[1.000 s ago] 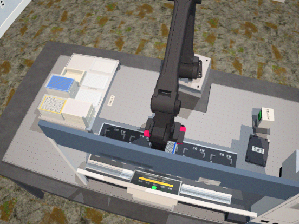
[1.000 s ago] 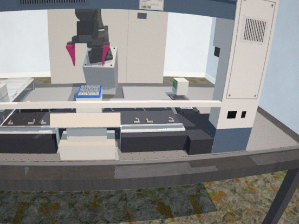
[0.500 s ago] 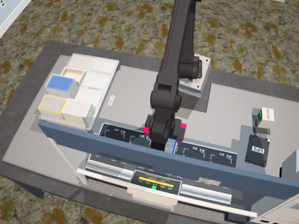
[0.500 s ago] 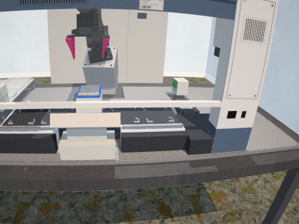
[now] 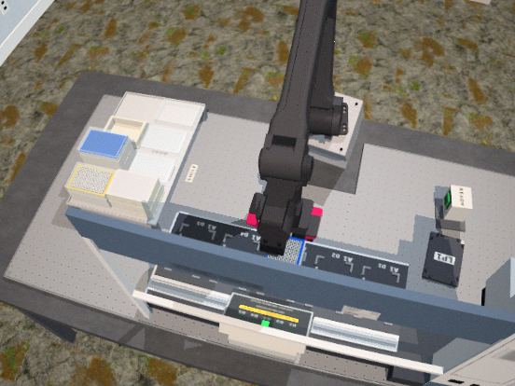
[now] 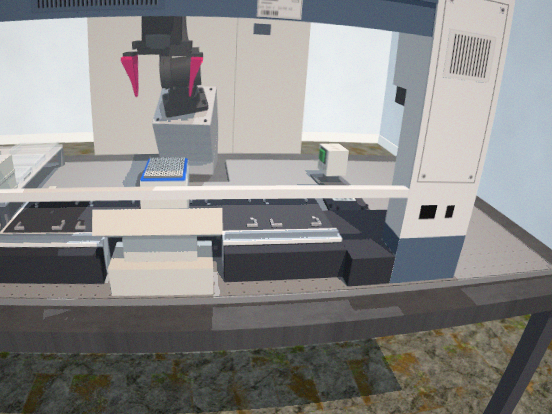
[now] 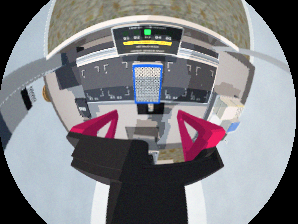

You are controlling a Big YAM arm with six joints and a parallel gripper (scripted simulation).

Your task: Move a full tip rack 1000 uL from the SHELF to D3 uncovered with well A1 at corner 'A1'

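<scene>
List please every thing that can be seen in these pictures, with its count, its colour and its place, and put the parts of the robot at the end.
Tip rack: one, blue rim, pale rings on grey, no cover, on the deck strip below the tool.
Deck strip: one, black with white corner brackets, behind the blue beam.
Shelf: one, pale, at the table's far left corner.
Shelf items: blue-topped rack, yellow-rimmed rack, several white or clear covered pieces.
READY key: one, cream box, green face, right side.
Black pad: one, near the key.
Table: one, grey, perforated top.
Arm: one, black, on a grey pedestal.
Tool: one, pink fingers, open, holding nothing.
</scene>
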